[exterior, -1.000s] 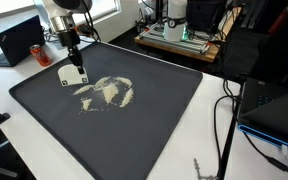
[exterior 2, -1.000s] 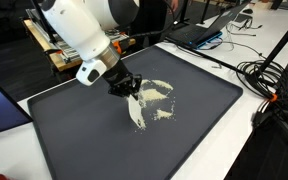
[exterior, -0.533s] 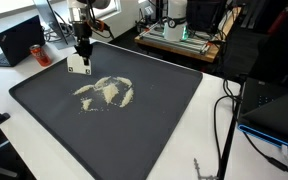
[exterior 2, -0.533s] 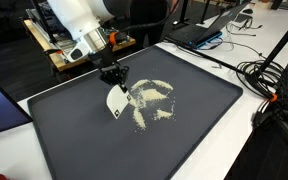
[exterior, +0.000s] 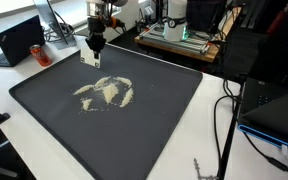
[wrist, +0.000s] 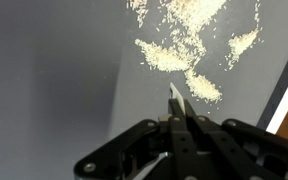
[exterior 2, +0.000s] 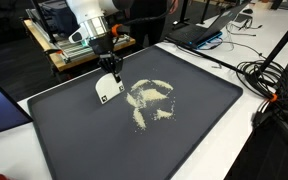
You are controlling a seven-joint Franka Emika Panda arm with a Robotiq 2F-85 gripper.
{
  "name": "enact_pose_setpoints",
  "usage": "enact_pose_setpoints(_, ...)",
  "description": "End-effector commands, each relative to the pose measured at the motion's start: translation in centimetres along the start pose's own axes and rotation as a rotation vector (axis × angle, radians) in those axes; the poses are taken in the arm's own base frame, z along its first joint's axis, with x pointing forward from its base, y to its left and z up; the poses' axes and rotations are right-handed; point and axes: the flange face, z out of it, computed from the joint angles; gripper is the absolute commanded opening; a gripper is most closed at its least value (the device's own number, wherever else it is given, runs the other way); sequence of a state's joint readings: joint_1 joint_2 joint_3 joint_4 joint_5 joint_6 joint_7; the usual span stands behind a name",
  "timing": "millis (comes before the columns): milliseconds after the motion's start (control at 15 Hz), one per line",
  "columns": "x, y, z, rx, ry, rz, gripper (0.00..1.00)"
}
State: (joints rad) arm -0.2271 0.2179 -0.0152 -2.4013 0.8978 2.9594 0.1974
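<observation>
One white card (exterior 2: 108, 90) in pincer (exterior 2: 111, 71)

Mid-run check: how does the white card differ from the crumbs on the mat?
The card is one flat, stiff piece; the crumbs are loose, scattered patches. The card hangs tilted from the shut gripper; the crumbs lie flat on the mat. The card is white; the crumbs are a yellower beige. The card is beside the crumbs, not touching them. Both look pale against the dark mat.
</observation>
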Motion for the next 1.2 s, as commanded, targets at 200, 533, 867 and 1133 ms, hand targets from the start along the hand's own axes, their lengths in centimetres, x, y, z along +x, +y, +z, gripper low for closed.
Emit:
enact_pose_setpoints(200, -3.7, 2.0, -3.8, 0.004, 0.071, -0.056, 0.01)
enact_pose_setpoints(533, -6.5, 2.1, -6.0, 0.009, 0.132, -0.277, 0.01)
enact_pose_setpoints(867, -7.7, 2.2, -6.9, -0.006, 0.166, -0.535, 0.01)
enact_pose_setpoints(1133, -7.0, 1.9, -8.4, -0.040, 0.182, -0.736, 0.01)
